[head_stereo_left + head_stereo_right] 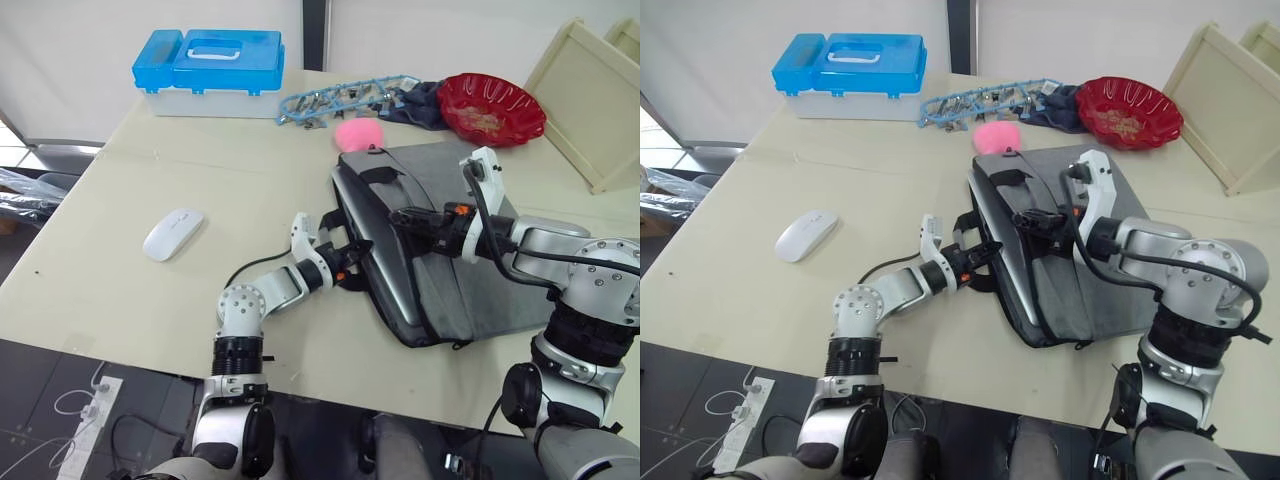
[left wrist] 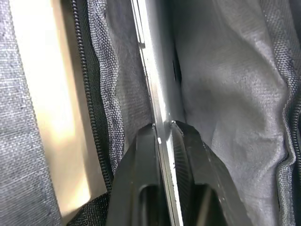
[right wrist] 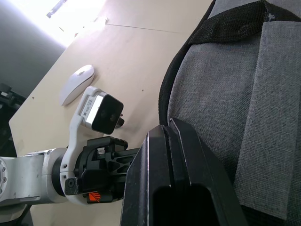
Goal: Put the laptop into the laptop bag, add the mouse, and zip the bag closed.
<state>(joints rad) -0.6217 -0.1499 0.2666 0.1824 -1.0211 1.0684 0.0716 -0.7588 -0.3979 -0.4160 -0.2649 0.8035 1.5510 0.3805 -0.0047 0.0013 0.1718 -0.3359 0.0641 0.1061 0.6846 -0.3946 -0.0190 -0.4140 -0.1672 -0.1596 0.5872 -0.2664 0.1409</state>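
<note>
The grey laptop bag [image 1: 455,285] lies flat on the table right of centre, its long left side unzipped. The silver laptop [image 1: 385,290] sits inside it, with its edge showing along that opening. My left gripper [image 1: 345,262] reaches into the opening and is shut on the laptop's edge [image 2: 157,94], one finger on each face. My right gripper [image 1: 398,215] rests on the bag's upper flap beside a black handle [image 3: 235,28], shut at the flap's black-trimmed edge. The white mouse [image 1: 172,234] lies alone on the table to the left, well away from both grippers.
A blue-lidded box [image 1: 210,60] stands at the back left. A blue clip rack [image 1: 345,98], a pink fuzzy ball [image 1: 358,133], dark cloth [image 1: 425,105] and a red bowl [image 1: 492,108] crowd the bag's far end. A pale wooden frame [image 1: 590,100] lies at the right.
</note>
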